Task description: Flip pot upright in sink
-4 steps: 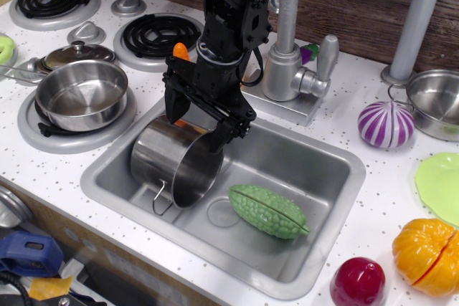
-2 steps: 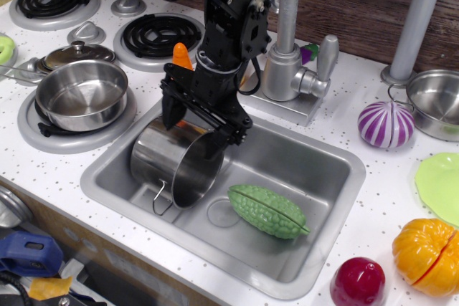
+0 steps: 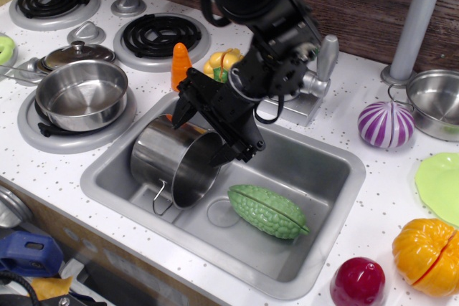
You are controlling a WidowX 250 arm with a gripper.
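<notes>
Tall shiny steel pot point(image 3: 174, 165) lying on its side in the left part of the grey metal sink point(image 3: 315, 245), near the middle of the frame. Open mouth turned toward the lower right, thin wire handle hanging at the bottom edge. Not upright yet.

Black gripper point(image 3: 206, 132) right over the pot's top rim, jaws spread wide. One finger by the back wall of the pot, the other by the front rim. Nothing held for sure; looks like touching or just about to touch, hard to tell which.

Step in hand, most likely: getting a hold on the rim. Next move likely calls for closing on the rim wall, then lifting and turning so the bottom goes down flat. Slippery steel, so a firm hold needed.

Bumpy green toy gourd point(image 3: 268, 210) lying just to the right of the pot, beside the round drain. Best kept clear of it while turning.

Silver tap point(image 3: 292, 77) behind the arm. Orange toy carrot point(image 3: 180, 64) at the sink's back left edge. Wide steel pan point(image 3: 81, 95) on the stove at the left.
</notes>
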